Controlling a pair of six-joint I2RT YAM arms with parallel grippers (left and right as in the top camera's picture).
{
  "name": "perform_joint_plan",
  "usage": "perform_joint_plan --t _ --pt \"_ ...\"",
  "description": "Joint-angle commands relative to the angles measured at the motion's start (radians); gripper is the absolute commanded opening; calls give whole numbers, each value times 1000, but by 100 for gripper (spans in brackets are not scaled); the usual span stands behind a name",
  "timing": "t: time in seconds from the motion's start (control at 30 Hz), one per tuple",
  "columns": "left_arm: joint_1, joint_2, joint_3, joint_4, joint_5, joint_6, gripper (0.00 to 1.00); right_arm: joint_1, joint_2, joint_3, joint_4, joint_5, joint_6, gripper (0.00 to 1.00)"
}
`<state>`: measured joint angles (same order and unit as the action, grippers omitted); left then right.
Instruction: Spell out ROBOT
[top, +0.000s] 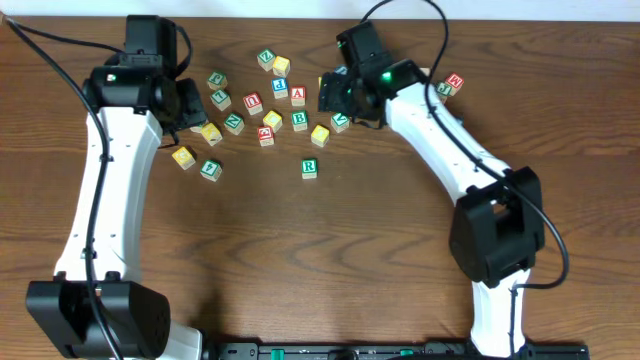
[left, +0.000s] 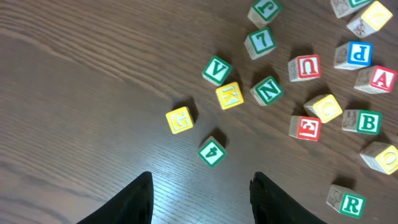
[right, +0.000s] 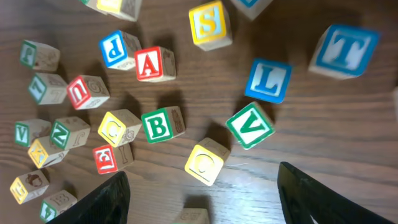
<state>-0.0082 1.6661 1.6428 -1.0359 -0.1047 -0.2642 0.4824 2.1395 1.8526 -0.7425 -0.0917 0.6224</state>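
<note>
**Letter blocks scattered on a table, two arms reaching in.** The wooden table (top: 330, 250) is seen from above with loose letter blocks clustered at its far side.

- **Arms:** The left arm (top: 108, 190) reaches to the left edge of the cluster. The right arm (top: 440, 140) reaches to its right edge.
- **Left claw** (left: 201, 180): its fingers are apart with nothing between them. It hangs over bare wood near a green 4 block (left: 212, 152) and a yellow G block (left: 180, 119).
- **Right claw** (right: 204, 173): its fingers are spread wide and hold nothing. A yellow block (right: 205, 163) lies by the gap between the tips. Its letter could be C or O; which one cannot be told.
- **Task letters:**
  - The green R block (top: 309, 168) stands alone on the near side, apart from the cluster.
  - The green B block (top: 299, 121) sits inside the cluster, just beside another yellow block (right: 115, 129).
  - The blue T block (right: 345, 51) lies at the right of the right wrist view, near a blue L block (right: 268, 81).
</note>
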Motion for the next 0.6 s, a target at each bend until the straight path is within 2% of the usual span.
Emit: perform_joint_plan --t 0.0,0.57 --pt "8 8 13 1 -13 8 50 20 23 17 3 3 59 71" --pt "8 14 10 1 -13 8 50 93 119 17 25 65 126 71"
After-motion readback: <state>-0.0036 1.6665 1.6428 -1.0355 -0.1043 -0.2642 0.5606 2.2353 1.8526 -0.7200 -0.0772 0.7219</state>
